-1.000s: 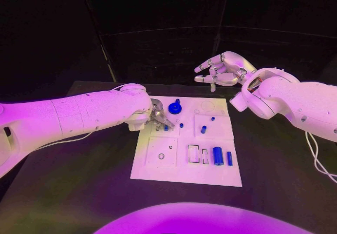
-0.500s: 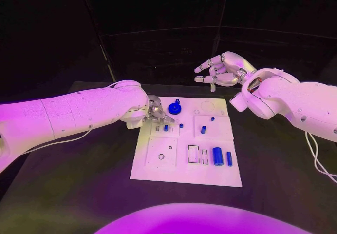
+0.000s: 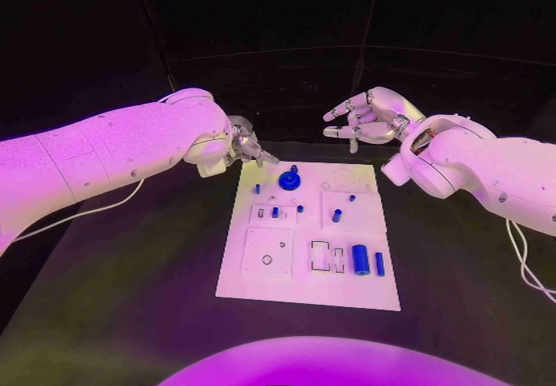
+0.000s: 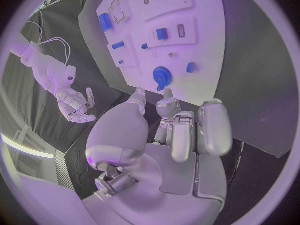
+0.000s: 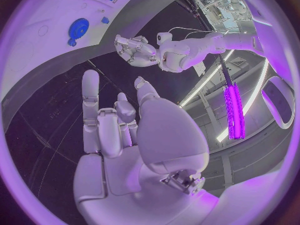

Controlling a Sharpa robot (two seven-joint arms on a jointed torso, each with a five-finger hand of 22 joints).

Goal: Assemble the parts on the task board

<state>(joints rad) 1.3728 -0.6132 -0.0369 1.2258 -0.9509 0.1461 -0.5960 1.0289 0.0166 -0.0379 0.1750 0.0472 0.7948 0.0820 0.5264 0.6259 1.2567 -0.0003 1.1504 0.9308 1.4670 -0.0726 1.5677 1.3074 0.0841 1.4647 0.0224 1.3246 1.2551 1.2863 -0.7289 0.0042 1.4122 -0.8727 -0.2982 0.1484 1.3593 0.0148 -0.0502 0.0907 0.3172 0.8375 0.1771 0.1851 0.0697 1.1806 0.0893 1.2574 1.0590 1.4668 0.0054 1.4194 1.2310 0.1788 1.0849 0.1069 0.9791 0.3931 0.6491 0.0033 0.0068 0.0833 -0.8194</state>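
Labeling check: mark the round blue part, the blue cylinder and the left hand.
round blue part [image 3: 290,180], head view, its disc top
blue cylinder [image 3: 361,257], head view, mid-body
left hand [image 3: 241,145], head view, middle of hand

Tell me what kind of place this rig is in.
Probably a robotics lab or test cell. A black table carries a white task board with small blue parts, dark curtains hang behind it, and the right wrist view shows strip lights and cluttered benches beyond.
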